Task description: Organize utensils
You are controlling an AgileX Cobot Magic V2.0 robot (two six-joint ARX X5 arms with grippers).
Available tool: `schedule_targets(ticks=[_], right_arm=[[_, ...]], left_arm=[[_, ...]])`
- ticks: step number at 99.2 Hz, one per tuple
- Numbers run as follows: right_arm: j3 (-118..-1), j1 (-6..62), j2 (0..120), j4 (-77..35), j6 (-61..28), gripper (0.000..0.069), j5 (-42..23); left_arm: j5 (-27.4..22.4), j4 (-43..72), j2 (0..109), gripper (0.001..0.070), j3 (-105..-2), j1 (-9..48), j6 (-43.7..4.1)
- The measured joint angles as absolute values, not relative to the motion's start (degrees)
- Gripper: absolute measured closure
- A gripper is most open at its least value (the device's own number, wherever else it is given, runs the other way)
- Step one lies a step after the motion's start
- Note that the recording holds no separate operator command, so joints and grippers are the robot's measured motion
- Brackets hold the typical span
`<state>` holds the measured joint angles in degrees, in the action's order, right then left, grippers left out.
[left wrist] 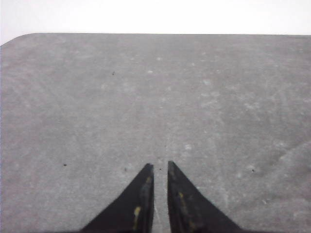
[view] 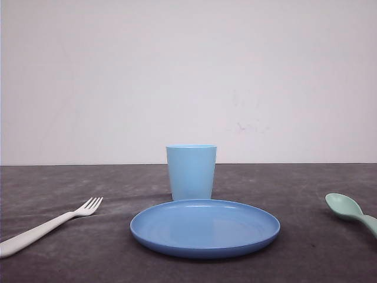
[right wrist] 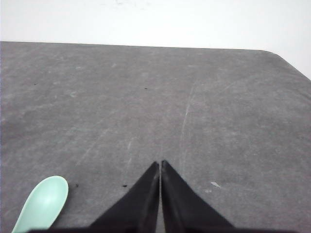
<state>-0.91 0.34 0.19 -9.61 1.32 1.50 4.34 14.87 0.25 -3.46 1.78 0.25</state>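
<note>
A slim white fork (view: 50, 227) lies on the dark table at the left, its tines pointing toward the plate. A pale mint-green spoon (view: 347, 209) lies at the right edge, bowl toward the plate. In the right wrist view the spoon's bowl (right wrist: 43, 204) rests on the table beside my right gripper (right wrist: 160, 162), a short way off, and that gripper is shut with nothing in it. My left gripper (left wrist: 160, 165) hangs over bare table, its black fingers (left wrist: 141, 199) nearly together with only a thin slit between them and nothing held.
A round blue plate (view: 205, 247) sits in the middle of the table with a light blue cup (view: 191, 172) upright just behind it. A white wall closes off the table's far edge. The table's rounded far corners (left wrist: 22, 39) (right wrist: 279, 54) are in view.
</note>
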Motion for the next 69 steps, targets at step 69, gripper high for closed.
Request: schedule_targets(ticks=[69], right_arm=[[-1.8, 0.34, 0.25, -10.41, 24.58, 0.0687, 6.37]], left_arm=[[0.36, 13.96, 0.25, 0.0687, -3.2, 1.76, -15.77]])
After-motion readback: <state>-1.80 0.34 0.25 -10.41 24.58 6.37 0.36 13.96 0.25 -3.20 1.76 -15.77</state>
